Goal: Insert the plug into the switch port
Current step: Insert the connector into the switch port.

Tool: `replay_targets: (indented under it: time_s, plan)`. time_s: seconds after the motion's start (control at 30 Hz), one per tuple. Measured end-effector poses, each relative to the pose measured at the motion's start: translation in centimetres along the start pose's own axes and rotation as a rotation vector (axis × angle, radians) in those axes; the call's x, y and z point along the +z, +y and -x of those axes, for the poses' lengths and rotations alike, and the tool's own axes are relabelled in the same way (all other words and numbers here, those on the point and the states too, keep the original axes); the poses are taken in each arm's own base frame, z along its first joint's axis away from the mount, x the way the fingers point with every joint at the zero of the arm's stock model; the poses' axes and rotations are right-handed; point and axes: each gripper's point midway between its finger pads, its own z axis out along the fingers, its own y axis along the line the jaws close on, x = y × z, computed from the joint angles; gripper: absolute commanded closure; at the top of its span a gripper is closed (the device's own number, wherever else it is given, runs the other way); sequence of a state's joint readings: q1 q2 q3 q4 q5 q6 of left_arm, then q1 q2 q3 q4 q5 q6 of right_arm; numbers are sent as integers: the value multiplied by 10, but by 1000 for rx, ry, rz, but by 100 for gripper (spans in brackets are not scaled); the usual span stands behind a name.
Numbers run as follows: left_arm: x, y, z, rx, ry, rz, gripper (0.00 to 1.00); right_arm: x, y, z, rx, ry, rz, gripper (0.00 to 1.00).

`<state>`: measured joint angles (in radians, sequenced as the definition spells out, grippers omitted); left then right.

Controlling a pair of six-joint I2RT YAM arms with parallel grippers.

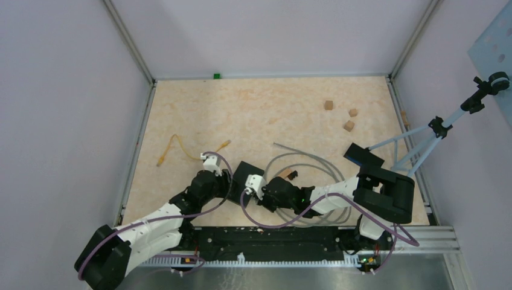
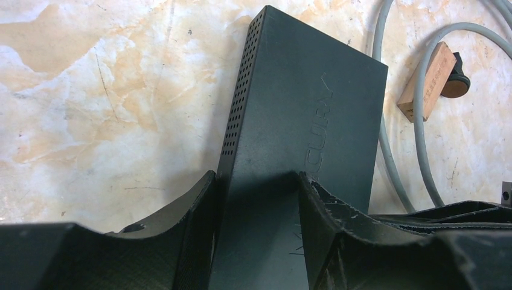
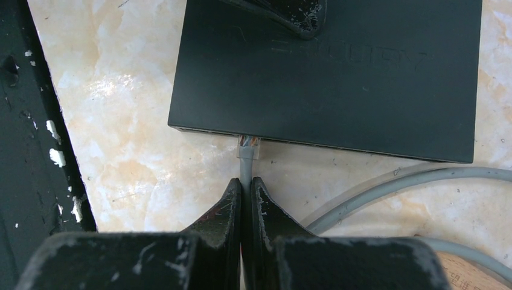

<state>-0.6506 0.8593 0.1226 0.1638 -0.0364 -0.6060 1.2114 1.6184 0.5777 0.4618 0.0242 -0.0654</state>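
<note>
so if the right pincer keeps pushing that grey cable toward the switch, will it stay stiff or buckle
Probably stiff enough: the right pincer pinches the grey cable close behind the plug, leaving little free length to bow. The slack behind lies in loose loops, so it looks floppy. The switch might slide, though the left pincer rests against it.

Left gripper (image 2: 256,199): fingers at the switch's (image 2: 308,115) vented side and top
Grey cable (image 2: 416,121): loops around wooden block (image 2: 427,81)

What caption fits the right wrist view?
Right gripper pinches the grey cable, its plug at the black switch's front edge.
</note>
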Motion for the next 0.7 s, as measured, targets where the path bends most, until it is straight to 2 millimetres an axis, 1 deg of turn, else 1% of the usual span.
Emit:
replay_targets:
  time_s: [0.23,0.4,0.5,0.57,0.63,0.7]
  plan:
    - [-1,1,0,-3,-3,3,54,1,-1,-1,22,-17,-12,100]
    - [-1,9,5,-11,-40,46,53,12,-3,6,38,-109,-27,100]
    - [-1,12,7,-12,-54,65,47,15,-3,7,31,-124,-11,100]
    - [-2,14,8,-14,-58,73,42,15,-2,8,16,-120,13,100]
    - [-4,17,9,-24,-56,101,34,18,2,10,0,-98,55,100]
    - [-9,17,8,-26,-41,126,24,19,9,10,-16,-64,107,100]
